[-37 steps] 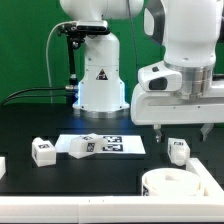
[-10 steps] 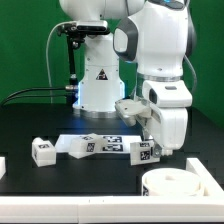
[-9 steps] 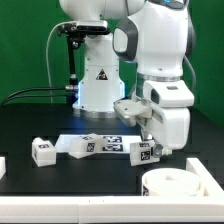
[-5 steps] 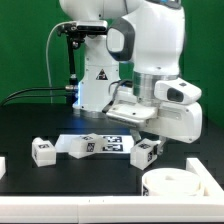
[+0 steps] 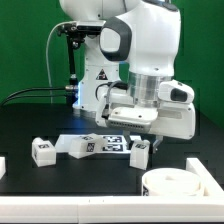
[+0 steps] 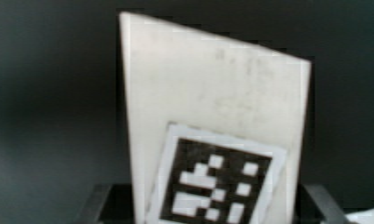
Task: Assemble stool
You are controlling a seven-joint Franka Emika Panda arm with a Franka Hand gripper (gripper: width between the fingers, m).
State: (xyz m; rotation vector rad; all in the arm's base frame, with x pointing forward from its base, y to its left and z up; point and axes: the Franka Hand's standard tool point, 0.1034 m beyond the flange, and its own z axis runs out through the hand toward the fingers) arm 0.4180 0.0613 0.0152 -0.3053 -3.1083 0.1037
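My gripper (image 5: 140,147) is shut on a white stool leg (image 5: 140,154) and holds it just above the black table, by the marker board's end on the exterior view's right. In the wrist view the leg (image 6: 210,120) fills the picture, its square tag (image 6: 216,178) facing the camera, with the dark fingers (image 6: 113,205) on either side of it. The round rimmed seat (image 5: 180,185) lies at the front on the exterior view's right. A second leg (image 5: 42,152) rests on the table toward the exterior view's left.
The marker board (image 5: 95,145) lies flat mid-table. The arm's white base (image 5: 98,85) stands behind it with black cables to its left. A white part (image 5: 2,166) shows at the left edge. White rails (image 5: 60,203) border the table's front.
The wrist has turned and the arm's bulk has swung toward the exterior view's left. The held leg has moved left to the marker board's end, tilting.
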